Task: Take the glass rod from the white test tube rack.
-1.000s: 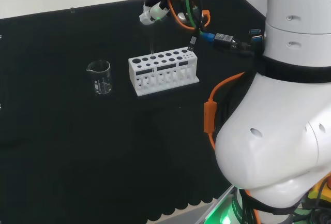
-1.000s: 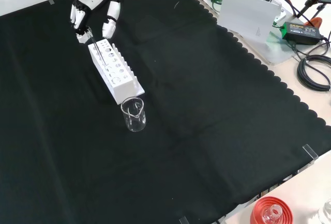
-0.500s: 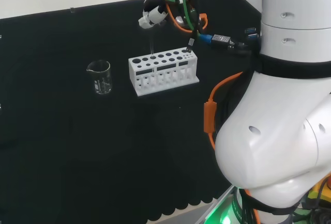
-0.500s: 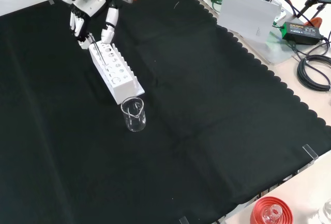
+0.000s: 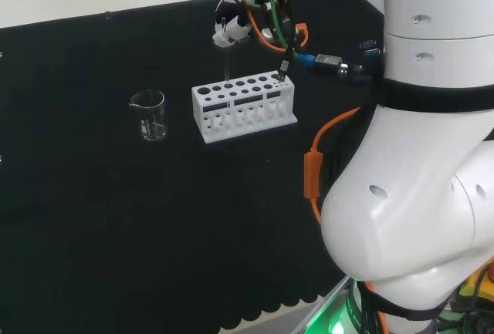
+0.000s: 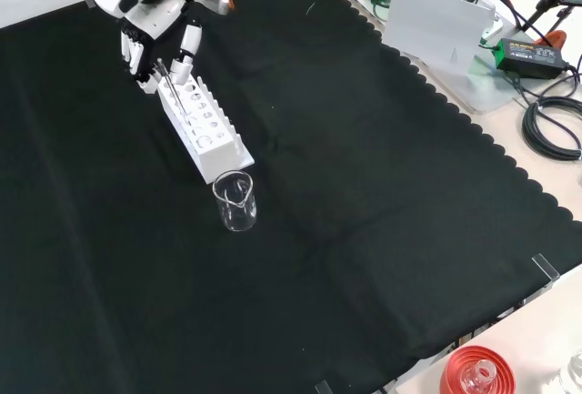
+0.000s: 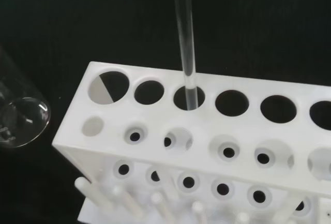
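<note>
Even, soft light falls from above in all three views, and the black cloth (image 6: 346,203) soaks it up, so hardly any shadows show on it. The white rack (image 5: 243,105) and the arm link (image 5: 417,210) come out bright, nearly washed out. The beaker (image 6: 235,201) shows by thin highlights on its rim, sides and base. In the wrist view the rack's top holes are sharp, while the rod (image 7: 184,43) softens toward its upper end and the pegs blur.

Clear glass rod (image 7: 185,43) – matt white rack (image 7: 207,146)

rack (image 5: 243,106): white | rod (image 7: 185,43): clear | cloth (image 6: 364,230): black | beaker (image 6: 235,201): clear
</note>
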{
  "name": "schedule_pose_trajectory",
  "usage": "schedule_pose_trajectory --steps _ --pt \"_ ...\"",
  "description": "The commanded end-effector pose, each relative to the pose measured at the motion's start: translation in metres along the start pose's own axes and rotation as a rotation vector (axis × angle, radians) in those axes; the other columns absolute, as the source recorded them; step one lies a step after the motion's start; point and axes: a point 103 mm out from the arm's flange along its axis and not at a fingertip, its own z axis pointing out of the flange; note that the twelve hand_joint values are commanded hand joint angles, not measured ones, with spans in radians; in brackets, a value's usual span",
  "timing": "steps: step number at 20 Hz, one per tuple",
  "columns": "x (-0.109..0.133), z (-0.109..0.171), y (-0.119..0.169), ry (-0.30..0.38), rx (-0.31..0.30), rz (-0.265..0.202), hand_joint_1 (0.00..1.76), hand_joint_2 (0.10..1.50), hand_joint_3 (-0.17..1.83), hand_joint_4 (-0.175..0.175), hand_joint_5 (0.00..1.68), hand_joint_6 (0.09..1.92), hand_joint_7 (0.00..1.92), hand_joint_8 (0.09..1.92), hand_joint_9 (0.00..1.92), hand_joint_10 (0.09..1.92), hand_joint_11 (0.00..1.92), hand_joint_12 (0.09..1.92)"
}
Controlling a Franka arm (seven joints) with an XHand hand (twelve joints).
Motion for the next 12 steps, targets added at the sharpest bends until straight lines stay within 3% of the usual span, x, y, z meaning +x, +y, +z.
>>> schedule_pose_trajectory --steps 1,4,8,10,12 --pt "-0.0012 -0.0024 -0.0013 -0.016 -0.015 0.0 0.95 1.15 -0.17 -0.175 0.75 0.86 0.96 0.71 1.19 0.52 1.07 1.12" --pt "-0.0012 -0.0039 -0.0038 -0.027 -0.029 0.006 1.0 1.17 -0.17 -0.175 0.8 0.84 1.03 0.69 1.26 0.46 1.2 1.03" --pt "0.0013 -0.006 -0.0063 -0.046 -0.053 0.003 1.12 1.18 -0.05 -0.173 0.88 1.11 1.15 0.64 1.39 0.37 1.4 0.9" --pt "0.0044 -0.0088 -0.0073 -0.064 -0.074 0.0 1.22 1.14 -0.06 -0.138 0.91 1.05 1.18 0.75 1.48 0.32 1.49 0.8" --pt "0.0079 -0.0117 -0.0087 -0.081 -0.083 -0.005 1.26 1.14 -0.12 -0.14 0.94 1.0 1.2 0.77 1.56 0.28 1.55 0.68"
